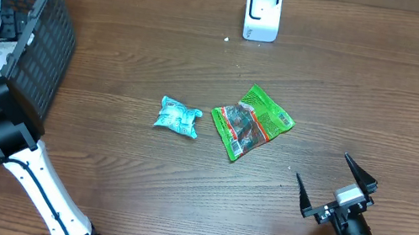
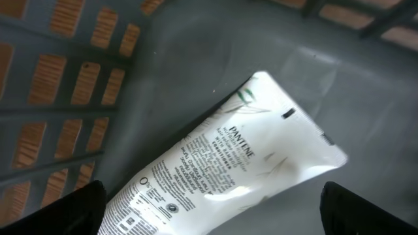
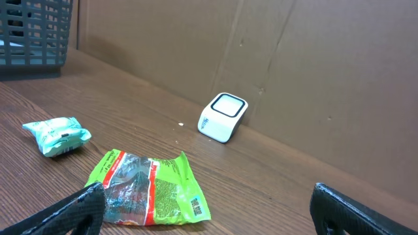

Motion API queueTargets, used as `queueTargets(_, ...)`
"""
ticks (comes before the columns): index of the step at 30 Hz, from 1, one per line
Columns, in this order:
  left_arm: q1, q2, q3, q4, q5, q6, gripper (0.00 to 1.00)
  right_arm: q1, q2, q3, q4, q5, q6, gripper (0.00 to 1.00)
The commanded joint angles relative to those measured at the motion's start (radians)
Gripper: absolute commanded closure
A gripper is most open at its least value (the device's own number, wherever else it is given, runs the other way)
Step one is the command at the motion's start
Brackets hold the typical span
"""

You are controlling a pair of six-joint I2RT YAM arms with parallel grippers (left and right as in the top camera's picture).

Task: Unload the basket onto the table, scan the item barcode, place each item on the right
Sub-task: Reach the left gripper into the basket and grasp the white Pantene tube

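- Two sets of fingers, both released: the left fingers (image 2: 59, 212) hang spread either side of the Pantene tube (image 2: 241, 163), which lies on the floor of the basket (image 2: 189, 59); the right fingers (image 1: 358, 172) idle above the counter (image 1: 385, 87).
- Likely step: fetching the tube.
- Next: clench on it, lift clear, turn its barcode toward the scanner (image 1: 262, 12).

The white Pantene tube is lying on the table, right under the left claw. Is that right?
Not quite. The white Pantene tube is under the left claw, but it lies inside the grey basket, not on the table. The left wrist view shows the basket's mesh wall and floor around it.
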Motion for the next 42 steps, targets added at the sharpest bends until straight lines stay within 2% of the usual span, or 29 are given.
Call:
queueTargets(1,0.023,0.013,-0.056,0.013,-0.068,0.064,0.01,0.006,-0.008,-0.011,0.005,0.006,0.012,0.00)
queueTargets(9,0.053,0.013,-0.219,0.087,-0.066,0.064,0.00,0.006,-0.008,-0.011,0.005,0.006,0.012,0.00)
queueTargets(12,0.053,0.013,-0.277,0.107,-0.067,0.064,0.06,0.006,-0.008,-0.011,0.005,0.006,0.012,0.00)
queueTargets(13,0.053,0.013,-0.292,0.109,-0.067,0.063,0.11,0.006,-0.008,-0.011,0.005,0.006,0.012,0.00)
queueTargets(15,0.053,0.013,-0.315,0.111,-0.066,0.063,0.29,0.006,-0.008,-0.011,0.005,0.006,0.012,0.00)
queueTargets(19,0.052,0.013,-0.323,0.107,-0.065,0.029,0.74,0.006,-0.008,-0.011,0.005,0.006,0.012,0.00)
queueTargets(20,0.052,0.013,-0.323,0.108,-0.064,0.008,0.80,0.006,-0.008,-0.011,0.005,0.006,0.012,0.00)
queueTargets(23,0.051,0.013,-0.323,0.109,-0.064,-0.066,0.86,0.006,-0.008,-0.011,0.005,0.006,0.012,0.00)
queueTargets(25,0.051,0.013,-0.321,0.110,-0.064,-0.108,0.96,0.006,-0.008,-0.011,0.005,0.006,0.012,0.00)
queueTargets(29,0.051,0.008,-0.281,0.085,-0.063,-0.191,0.96,0.006,-0.008,-0.011,0.005,0.006,0.012,0.00)
queueTargets(33,0.048,0.008,-0.154,-0.012,-0.064,-0.223,0.96,0.006,-0.008,-0.010,0.005,0.006,0.012,0.00)
queueTargets(37,0.039,0.007,0.055,-0.142,-0.063,-0.257,0.96,0.006,-0.008,-0.011,0.005,0.006,0.012,0.00)
queueTargets(41,0.031,0.005,0.297,-0.267,-0.056,-0.344,0.96,0.006,-0.008,-0.011,0.005,0.006,0.012,0.00)
queueTargets(42,0.027,0.002,0.407,-0.312,-0.041,-0.377,0.96,0.006,-0.008,-0.011,0.005,0.006,0.012,0.00)
